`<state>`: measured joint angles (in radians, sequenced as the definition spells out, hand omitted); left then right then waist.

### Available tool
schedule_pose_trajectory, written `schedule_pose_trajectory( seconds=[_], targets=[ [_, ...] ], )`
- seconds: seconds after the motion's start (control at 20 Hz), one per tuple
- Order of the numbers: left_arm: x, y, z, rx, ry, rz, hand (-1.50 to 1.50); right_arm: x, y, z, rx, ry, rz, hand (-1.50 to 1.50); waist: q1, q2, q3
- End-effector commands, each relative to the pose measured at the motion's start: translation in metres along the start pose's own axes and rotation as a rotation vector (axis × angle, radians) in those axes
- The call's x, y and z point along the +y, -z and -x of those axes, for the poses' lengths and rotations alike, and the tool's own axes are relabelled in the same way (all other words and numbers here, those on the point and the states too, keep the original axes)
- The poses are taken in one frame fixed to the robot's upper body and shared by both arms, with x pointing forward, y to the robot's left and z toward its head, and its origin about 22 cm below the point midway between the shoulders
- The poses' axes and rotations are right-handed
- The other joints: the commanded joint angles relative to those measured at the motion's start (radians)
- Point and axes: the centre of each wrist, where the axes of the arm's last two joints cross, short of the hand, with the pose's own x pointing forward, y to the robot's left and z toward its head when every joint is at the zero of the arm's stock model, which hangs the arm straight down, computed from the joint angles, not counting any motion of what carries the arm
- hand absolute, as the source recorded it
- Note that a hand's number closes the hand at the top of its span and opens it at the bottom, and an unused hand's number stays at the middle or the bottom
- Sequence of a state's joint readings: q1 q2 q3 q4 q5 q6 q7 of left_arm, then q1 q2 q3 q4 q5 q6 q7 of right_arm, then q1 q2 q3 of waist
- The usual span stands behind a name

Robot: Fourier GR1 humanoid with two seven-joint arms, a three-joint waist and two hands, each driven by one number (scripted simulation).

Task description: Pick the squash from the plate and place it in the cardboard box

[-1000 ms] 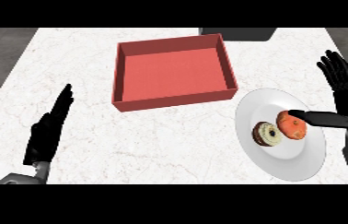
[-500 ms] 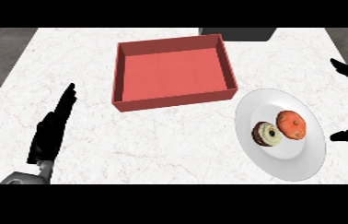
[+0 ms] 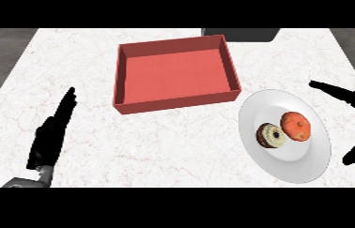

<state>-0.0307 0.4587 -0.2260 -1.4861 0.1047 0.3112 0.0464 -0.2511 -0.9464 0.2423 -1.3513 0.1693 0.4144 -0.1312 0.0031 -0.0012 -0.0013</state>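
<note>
A white marble tabletop [image 3: 173, 147] seen from steeply above. On the right sits a white plate [image 3: 295, 163] holding two things side by side, just touching or nearly so: a round orange squash [image 3: 298, 126] on the right, and a ring-shaped doughnut [image 3: 273, 136] with dark and cream icing on the left. Farther back and to the left stands a red open box [image 3: 177, 77], nothing inside it — well apart from the squash, though its near right corner lies close to the plate's rim.

The left hand [image 3: 50, 135] rests open at the near left, fingers straight, holding nothing. Of the right hand [image 3: 334, 91] only dark fingertips show at the right edge, beside the plate; whether it is spread or curled I cannot tell, but it has hold of nothing visible.

The squash looks small, stiff and smooth-skinned — probably light, and likely to roll. Taking it across its widest part, from above, clear of the doughnut, seems soundest.
</note>
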Motion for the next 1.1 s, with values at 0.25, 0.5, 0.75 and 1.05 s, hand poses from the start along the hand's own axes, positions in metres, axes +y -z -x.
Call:
schedule_pose_trajectory(
  seconds=[0.25,0.5,0.75,1.05],
  targets=[
    [-0.006,-0.004,0.002,0.013,-0.013,0.007,0.0,0.025,0.003,-0.002,0.102,-0.02,-0.017,-1.5,-0.003,0.001,0.001],
    [0.0,0.007,-0.007,-0.016,0.007,-0.003,0.0,0.039,0.015,-0.001,0.153,-0.064,-0.031,-1.5,-0.002,0.001,0.001],
    [-0.012,-0.016,0.01,0.007,0.001,-0.005,0.0,0.064,0.031,-0.016,0.176,-0.068,-0.057,-1.5,0.0,0.001,0.001],
    [-0.001,-0.005,0.002,0.002,-0.003,0.008,0.0,0.085,0.019,0.003,0.157,-0.049,-0.044,-1.5,-0.003,0.001,0.001]
  ],
)
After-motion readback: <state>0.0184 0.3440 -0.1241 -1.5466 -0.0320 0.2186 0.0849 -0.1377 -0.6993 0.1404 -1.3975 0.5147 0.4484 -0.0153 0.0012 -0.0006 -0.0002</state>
